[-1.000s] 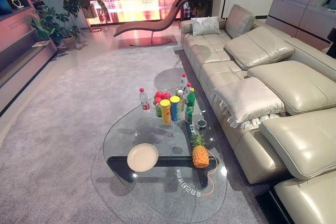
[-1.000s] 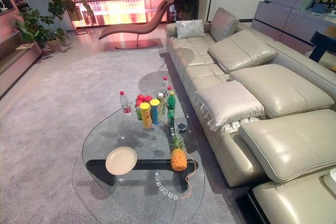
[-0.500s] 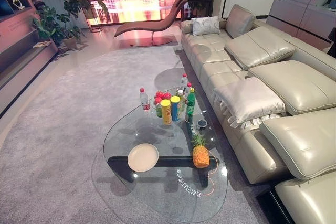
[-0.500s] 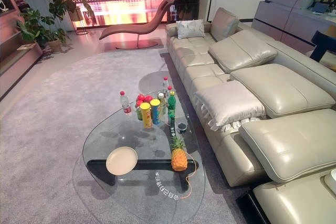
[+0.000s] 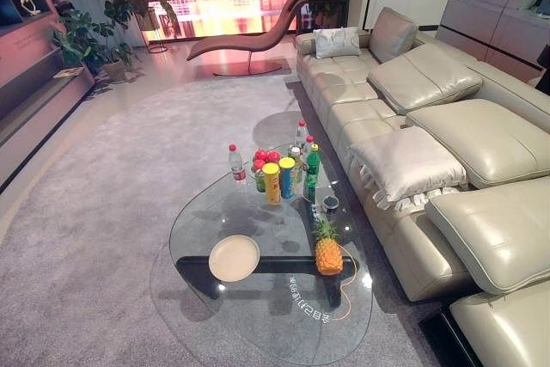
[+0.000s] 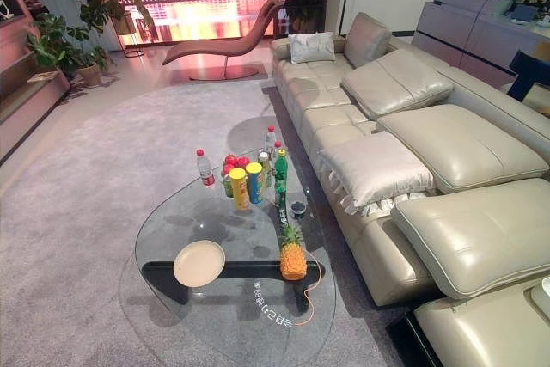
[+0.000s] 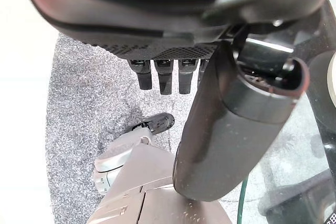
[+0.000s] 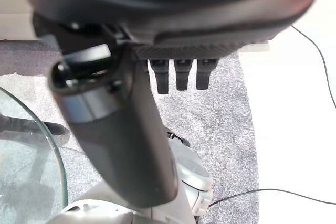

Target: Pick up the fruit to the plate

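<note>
Probably heavy and prickly, that pineapple (image 5: 327,253) on the glass bench (image 5: 258,315): best gripped around the stiff body. Left hand (image 7: 173,51) and right hand (image 8: 173,51) hanging with fingers straight, holding nothing.

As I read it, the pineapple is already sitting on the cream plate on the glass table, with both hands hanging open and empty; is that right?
Not quite. In the left eye view the pineapple stands on the glass table beside the cream plate, apart from it; the plate is bare. The rest holds: the left hand and right hand hang open and empty in their wrist views.
</note>
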### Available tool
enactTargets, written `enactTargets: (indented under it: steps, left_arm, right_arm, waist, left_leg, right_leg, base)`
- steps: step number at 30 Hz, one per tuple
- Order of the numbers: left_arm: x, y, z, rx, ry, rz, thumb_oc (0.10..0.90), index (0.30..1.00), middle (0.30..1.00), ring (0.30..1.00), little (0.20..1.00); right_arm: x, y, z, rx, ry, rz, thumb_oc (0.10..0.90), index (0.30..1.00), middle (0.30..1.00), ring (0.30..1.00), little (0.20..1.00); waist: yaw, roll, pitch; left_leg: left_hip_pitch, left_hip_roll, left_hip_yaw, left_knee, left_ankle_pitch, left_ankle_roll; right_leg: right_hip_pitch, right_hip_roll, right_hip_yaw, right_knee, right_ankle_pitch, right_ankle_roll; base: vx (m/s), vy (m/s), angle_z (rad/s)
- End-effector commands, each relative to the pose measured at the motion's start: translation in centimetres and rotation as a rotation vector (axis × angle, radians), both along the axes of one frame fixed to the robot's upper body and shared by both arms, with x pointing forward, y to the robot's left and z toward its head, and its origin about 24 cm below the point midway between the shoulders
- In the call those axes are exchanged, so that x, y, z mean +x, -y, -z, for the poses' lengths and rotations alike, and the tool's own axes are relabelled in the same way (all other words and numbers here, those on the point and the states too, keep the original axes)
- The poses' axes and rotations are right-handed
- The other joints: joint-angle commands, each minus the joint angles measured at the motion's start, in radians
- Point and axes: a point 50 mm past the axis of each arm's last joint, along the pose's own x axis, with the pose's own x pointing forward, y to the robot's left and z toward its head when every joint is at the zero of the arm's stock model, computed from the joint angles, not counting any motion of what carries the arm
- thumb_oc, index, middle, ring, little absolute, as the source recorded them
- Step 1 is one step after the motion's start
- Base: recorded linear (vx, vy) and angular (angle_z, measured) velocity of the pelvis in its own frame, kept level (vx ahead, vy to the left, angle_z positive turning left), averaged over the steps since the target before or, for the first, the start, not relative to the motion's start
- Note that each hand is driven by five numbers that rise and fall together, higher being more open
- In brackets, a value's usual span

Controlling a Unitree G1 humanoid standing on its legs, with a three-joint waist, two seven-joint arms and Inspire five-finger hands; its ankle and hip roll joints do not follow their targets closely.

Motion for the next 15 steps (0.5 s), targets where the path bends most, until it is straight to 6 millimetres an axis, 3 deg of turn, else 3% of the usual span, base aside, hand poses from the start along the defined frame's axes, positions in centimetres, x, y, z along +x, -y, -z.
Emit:
enactTargets:
  steps: [1,15]
  left_arm:
    - [2.05,-0.21,-0.40,0.011,0.031,0.012,0.800,0.900,0.900,0.900,0.900]
    - [1.75,-0.27,-0.36,0.012,0.014,-0.005,0.800,0.900,0.900,0.900,0.900]
  right_arm:
    - [2.72,1.01,-0.75,-0.042,0.047,-0.004,0.800,0.900,0.900,0.900,0.900]
    - [2.83,1.25,-0.86,-0.045,0.040,-0.030,0.800,0.900,0.900,0.900,0.900]
  waist:
    - [0.004,-0.008,0.045]
    - [0.004,-0.007,0.068]
  left_leg:
    - [0.033,0.049,0.058,0.006,-0.008,-0.032]
    - [0.004,0.051,0.054,0.006,0.003,-0.035]
  right_leg:
    - [0.026,-0.056,-0.033,0.004,0.005,0.046]
    - [0.001,-0.060,-0.032,0.004,0.011,0.048]
  base:
    - [0.00,0.000,0.00]
    - [0.01,0.000,0.00]
